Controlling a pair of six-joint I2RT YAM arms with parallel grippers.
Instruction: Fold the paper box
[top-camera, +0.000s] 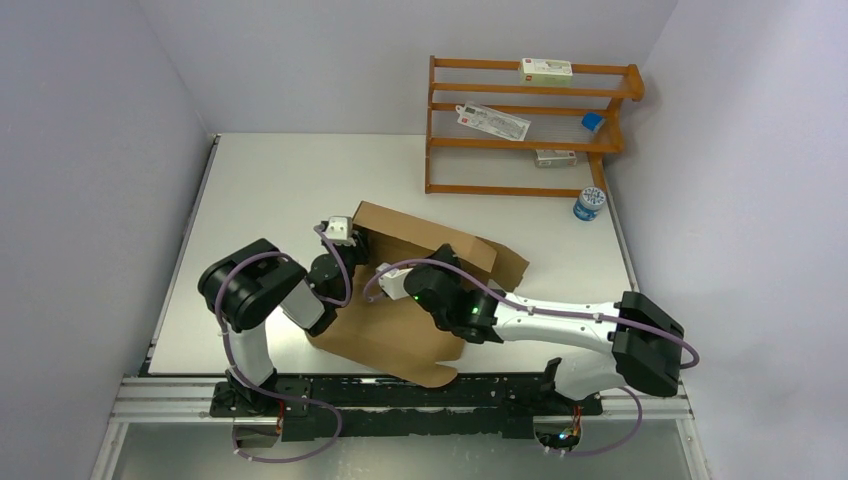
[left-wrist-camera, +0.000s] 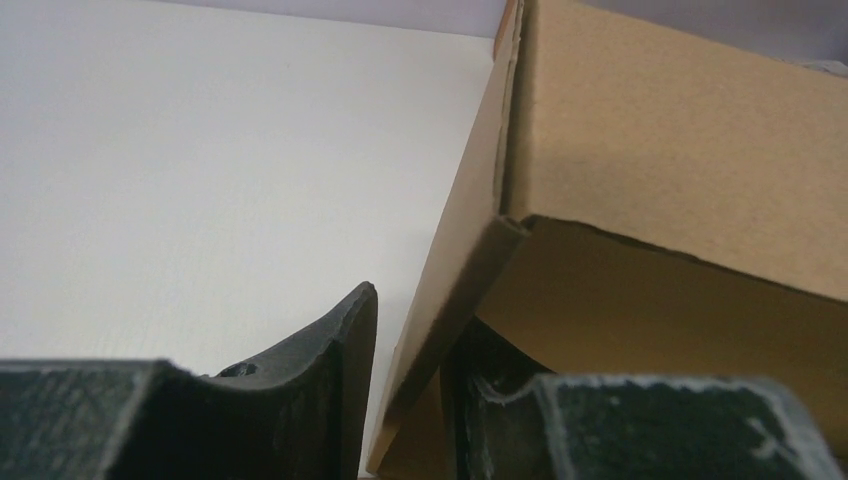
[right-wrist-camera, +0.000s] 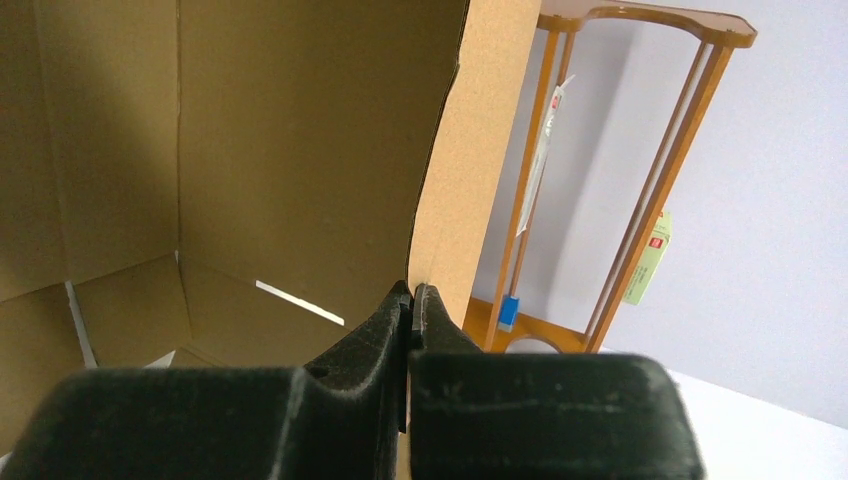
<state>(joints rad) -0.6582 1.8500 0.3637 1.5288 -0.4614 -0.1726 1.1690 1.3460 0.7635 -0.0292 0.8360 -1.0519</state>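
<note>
While your right gripper (right-wrist-camera: 412, 296) clamps the paper box (top-camera: 390, 338) steady, your left gripper (left-wrist-camera: 415, 330) straddles its flap (left-wrist-camera: 452, 285), jaws apart, seemingly for folding.

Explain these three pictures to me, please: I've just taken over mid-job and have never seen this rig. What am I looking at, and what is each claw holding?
The wide picture looks down from above and behind two robot arms, the left arm and the right arm, bolted at the near edge of a white table. The other two come from cameras on each wrist, looking along that arm's own two fingers. On the table lies a half-folded plain brown corrugated cardboard box, with an orange wooden shelf rack at the far right corner. The right gripper is shut, pinching the edge of one raised box wall. The left gripper straddles another wall, its fingers apart with a gap showing on one side, so it is not clamped.
</note>
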